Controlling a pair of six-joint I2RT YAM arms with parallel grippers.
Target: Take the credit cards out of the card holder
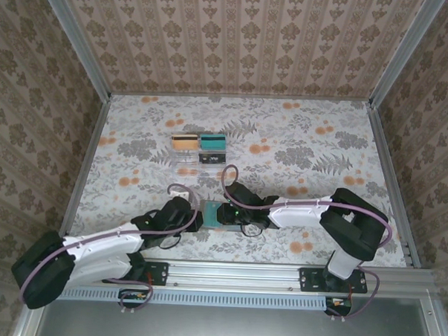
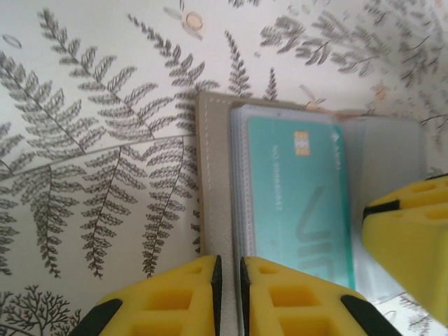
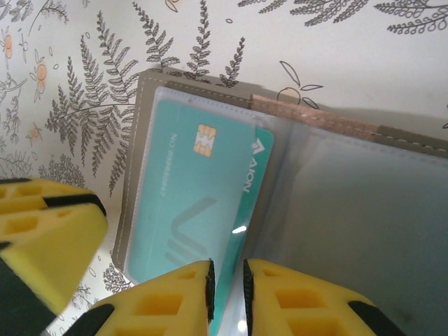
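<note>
left jaws: nearly closed, over card holder (image 2: 212, 182) rim | right jaws: nearly closed over teal card (image 3: 189, 210) edge | card holder open on surface (image 1: 307, 142) between arms | risk — sleeve drags, card holder lifts — card slips free

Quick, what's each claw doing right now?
Left gripper: slightly open, over the card holder at its edge.
Right gripper: slightly open over the teal card.
</note>
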